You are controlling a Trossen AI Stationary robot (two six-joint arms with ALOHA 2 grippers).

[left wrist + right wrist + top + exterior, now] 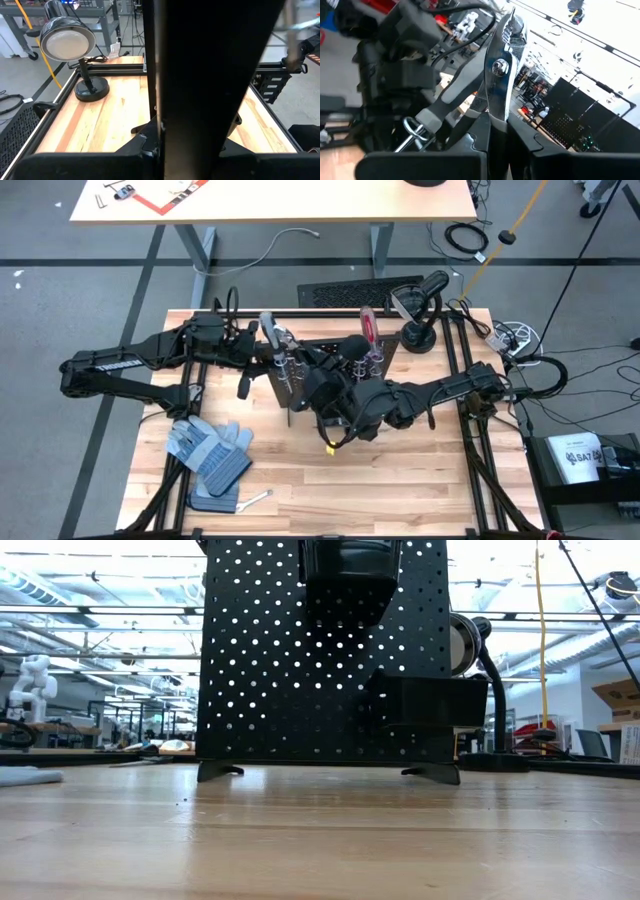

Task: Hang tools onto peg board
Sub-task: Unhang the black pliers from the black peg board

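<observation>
The wooden table (400, 480) is carrying the upright peg board (320, 650), which is standing on two small feet near the middle, with a black bin (430, 702) fixed to its face. Both arms are converging on the board from opposite sides. The right gripper (490, 131) is pinching the black-and-silver pliers (497, 70) by the grey-and-black handles, the pliers' head pointing away from the fingers and rising just ahead of them, with a silver ring (412, 131) of the board lying close beside the handles. The left gripper (262, 360) is sitting against the board's other side, nearly pressed together; whether it is gripping anything cannot be told, since a dark panel is filling its wrist view. Just beyond the right gripper, a screwdriver with a red handle (369, 327) is standing at the board's top edge. In front of the left arm, blue-grey gloves (210, 452) are lying on the table, with a silver wrench (255, 500) just beside them. A desk lamp (67, 42) is standing at the far corner.
</observation>
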